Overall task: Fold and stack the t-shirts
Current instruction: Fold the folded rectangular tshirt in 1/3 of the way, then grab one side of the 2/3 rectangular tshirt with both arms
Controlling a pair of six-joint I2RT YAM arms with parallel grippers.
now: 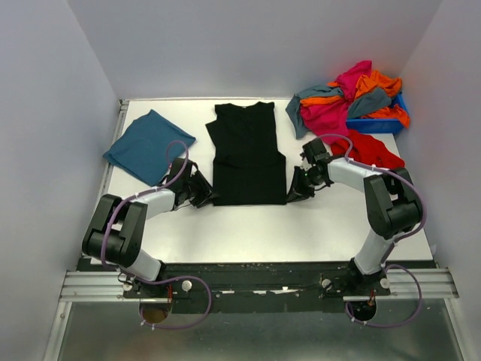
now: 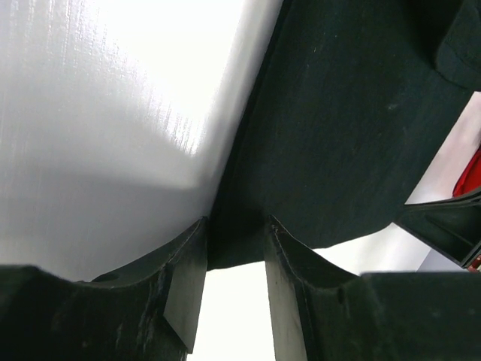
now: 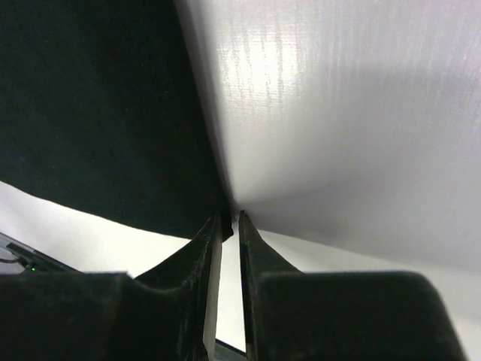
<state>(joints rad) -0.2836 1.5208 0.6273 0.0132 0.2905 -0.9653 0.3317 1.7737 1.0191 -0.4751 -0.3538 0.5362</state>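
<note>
The black t-shirt's near corners lie at left claw and right claw.

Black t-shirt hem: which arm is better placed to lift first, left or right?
Right, marginally. The right claw has its jaws almost shut at its hem corner of the black t-shirt. The left claw straddles the other corner with jaws wider apart.
</note>
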